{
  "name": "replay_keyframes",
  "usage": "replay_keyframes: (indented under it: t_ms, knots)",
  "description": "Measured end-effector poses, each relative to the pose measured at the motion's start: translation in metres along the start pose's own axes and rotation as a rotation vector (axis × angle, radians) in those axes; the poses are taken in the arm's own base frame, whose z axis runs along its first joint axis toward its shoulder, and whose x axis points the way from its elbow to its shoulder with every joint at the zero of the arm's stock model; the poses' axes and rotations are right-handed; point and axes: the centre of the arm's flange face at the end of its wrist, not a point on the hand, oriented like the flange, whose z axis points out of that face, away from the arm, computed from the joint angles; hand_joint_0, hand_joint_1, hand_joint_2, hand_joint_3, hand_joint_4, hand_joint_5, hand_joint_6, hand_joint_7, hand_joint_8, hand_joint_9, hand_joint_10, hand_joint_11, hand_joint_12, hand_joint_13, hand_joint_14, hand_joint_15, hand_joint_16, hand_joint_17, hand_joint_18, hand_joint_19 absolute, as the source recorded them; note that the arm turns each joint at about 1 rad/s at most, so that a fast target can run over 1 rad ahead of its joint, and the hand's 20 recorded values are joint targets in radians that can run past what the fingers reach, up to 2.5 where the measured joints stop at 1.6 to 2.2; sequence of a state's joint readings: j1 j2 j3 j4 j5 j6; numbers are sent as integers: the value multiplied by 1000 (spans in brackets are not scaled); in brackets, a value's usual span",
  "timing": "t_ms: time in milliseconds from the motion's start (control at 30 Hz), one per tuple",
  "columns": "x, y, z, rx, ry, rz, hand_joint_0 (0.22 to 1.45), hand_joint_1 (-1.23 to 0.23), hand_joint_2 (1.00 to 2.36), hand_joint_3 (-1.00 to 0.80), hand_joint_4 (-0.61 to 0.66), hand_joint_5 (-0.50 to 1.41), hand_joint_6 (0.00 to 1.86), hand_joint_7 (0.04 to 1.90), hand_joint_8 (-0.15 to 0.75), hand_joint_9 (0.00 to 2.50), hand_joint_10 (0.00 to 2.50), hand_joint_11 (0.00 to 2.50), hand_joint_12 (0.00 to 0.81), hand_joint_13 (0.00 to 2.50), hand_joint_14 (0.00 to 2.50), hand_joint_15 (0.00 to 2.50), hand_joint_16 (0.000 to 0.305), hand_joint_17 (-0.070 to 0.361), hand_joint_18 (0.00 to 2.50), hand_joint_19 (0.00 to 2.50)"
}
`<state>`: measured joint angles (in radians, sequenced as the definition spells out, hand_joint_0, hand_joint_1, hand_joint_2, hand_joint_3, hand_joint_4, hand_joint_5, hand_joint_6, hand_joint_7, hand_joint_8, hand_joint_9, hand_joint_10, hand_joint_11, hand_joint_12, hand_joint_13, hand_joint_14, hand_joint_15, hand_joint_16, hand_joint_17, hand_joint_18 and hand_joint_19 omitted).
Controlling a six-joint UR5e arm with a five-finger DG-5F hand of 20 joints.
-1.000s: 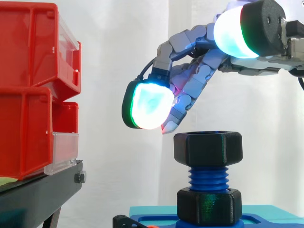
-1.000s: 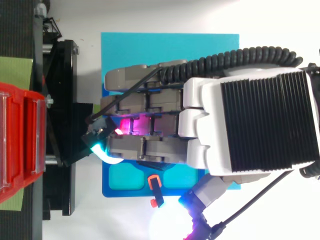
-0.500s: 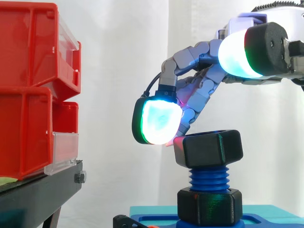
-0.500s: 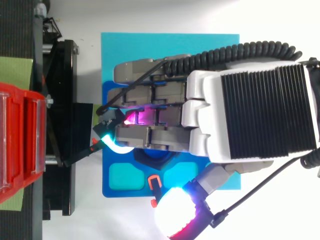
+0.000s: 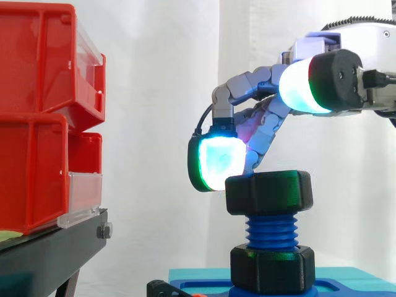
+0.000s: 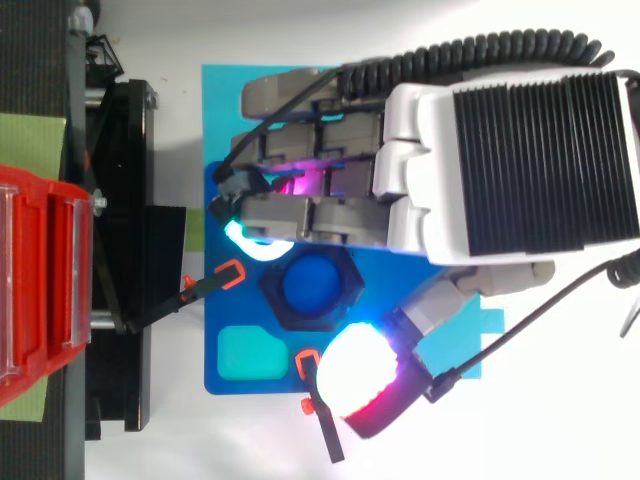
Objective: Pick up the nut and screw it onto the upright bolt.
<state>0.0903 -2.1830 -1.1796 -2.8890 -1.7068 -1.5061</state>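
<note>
A black hex nut (image 5: 269, 193) sits on top of the upright blue threaded bolt (image 5: 272, 230); from above the bolt's blue end shows in the middle of the nut (image 6: 310, 288). A second black nut (image 5: 272, 269) sits at the bolt's foot on the blue base (image 6: 232, 385). My hand (image 6: 520, 150) comes in from the right with its fingers half bent. One glowing fingertip (image 5: 216, 162) rests against the top nut's left edge. The thumb pad (image 5: 303, 86) is spread wide and high above the nut, and nothing is held between thumb and fingers.
Red bins (image 5: 43, 117) stand on a black stand (image 5: 49, 253) at the left, well apart from the bolt. Small orange clips (image 6: 232, 273) sit on the blue base, which lies on a cyan plate (image 6: 230, 100). A white curtain hangs behind.
The hand has slid sideways off the nut, uncovering it from above. Its fingertip has dropped to the nut's left edge. The nut, tilted half a second ago, now sits level.
</note>
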Motion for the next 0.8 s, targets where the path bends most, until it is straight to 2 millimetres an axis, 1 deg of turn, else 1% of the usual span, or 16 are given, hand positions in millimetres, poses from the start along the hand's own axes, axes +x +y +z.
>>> replay_keyframes:
  t_ms: [67,233,300,367,400,433,533,633,800]
  knots:
    - [0,-5,-2,1,2,-2,513,-117,1000,-500,179,5,503,1327,238,1009,0,0,197,703,0,0,20,45,449,47]
    - [-1,-16,-6,4,5,-9,517,-130,1000,-500,162,32,500,1448,241,1077,0,0,186,755,0,0,18,42,483,55]
    - [-1,-20,-8,4,5,-11,520,-138,1000,-500,153,33,541,1386,241,1140,0,0,170,796,0,0,17,37,525,54]
    - [-1,-23,-9,4,5,-12,521,-139,1000,-500,156,32,541,1394,240,1141,1,0,171,804,0,0,16,37,529,62]
    - [-1,-25,-10,3,5,-12,521,-139,1000,-500,165,32,500,1443,240,1137,0,0,172,804,0,0,16,37,531,55]
    - [-1,-27,-11,3,5,-13,520,-137,1000,-500,179,9,503,1329,241,1118,2,0,178,793,0,0,17,38,523,63]
    - [-2,-31,-13,2,5,-13,517,-132,1000,-500,194,-21,505,1210,237,1081,2,0,186,777,0,0,19,43,506,74]
    - [-3,-33,-13,0,-1,-13,507,-132,1000,-500,240,-72,504,943,208,897,0,0,218,577,0,0,23,52,317,54]
    - [-6,-30,-8,-9,-36,-18,496,-121,1000,-500,199,-120,502,742,193,754,0,0,237,468,0,0,26,58,193,0]
